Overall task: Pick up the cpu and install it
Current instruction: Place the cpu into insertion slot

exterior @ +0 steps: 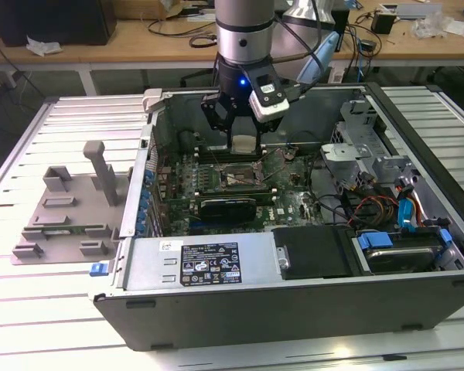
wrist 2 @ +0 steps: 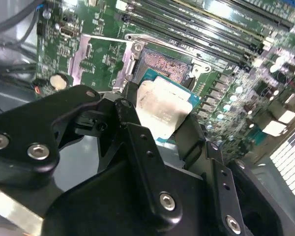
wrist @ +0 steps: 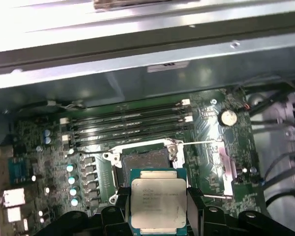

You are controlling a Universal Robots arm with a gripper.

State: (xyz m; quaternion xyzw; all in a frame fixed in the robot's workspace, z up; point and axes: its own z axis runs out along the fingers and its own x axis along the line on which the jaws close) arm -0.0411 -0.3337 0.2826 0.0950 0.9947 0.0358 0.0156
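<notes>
The cpu (wrist: 158, 198), a flat square chip with a silver-grey metal top and green edge, sits between my black fingers (wrist: 196, 206). My gripper (exterior: 243, 143) is shut on it and hangs inside the open computer case (exterior: 294, 255), just above the motherboard. The square socket (wrist: 143, 162) with its open metal frame lies directly beyond the chip. In the second wrist view the cpu (wrist 2: 162, 105) is held over the socket (wrist 2: 166, 65). In the exterior view the socket (exterior: 237, 178) is right below the chip (exterior: 243, 141).
A grey plastic tray (exterior: 66, 209) with upright posts stands on the slatted table at the exterior view's left. Memory slots (wrist: 128, 123) run beside the socket. Drive bays and cables (exterior: 387, 201) fill the case's right side. A power supply (exterior: 209, 263) lies along its front.
</notes>
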